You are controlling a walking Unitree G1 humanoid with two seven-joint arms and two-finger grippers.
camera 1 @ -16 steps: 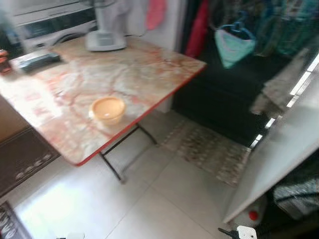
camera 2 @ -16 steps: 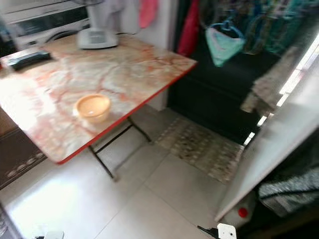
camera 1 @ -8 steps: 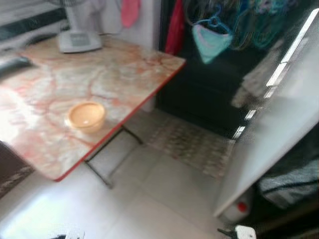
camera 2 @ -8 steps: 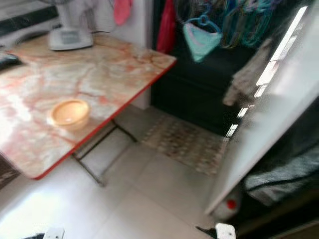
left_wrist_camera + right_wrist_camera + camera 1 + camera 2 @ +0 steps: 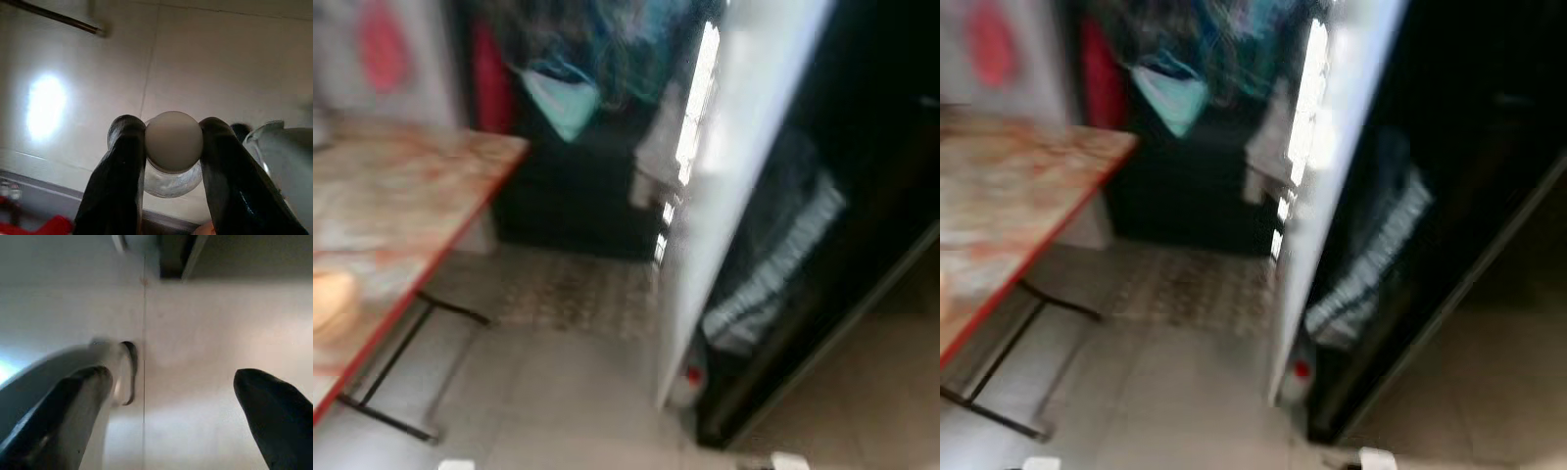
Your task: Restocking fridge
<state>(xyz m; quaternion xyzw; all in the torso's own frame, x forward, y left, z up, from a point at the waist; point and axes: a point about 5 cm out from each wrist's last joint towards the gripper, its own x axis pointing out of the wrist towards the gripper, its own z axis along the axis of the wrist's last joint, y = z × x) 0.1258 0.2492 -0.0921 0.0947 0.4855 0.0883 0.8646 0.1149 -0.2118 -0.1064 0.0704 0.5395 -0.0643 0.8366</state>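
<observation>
bottle (image 5: pixel 173 147) clamped in left gripper (image 5: pixel 171 147), above floor (image 5: pixel 234 63)

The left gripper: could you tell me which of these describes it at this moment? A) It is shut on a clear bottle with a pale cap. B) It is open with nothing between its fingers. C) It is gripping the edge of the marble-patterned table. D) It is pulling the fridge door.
A: in the left wrist view the left gripper has its two black fingers pressed against the clear bottle with its pale cap, above the tiled floor.
</observation>
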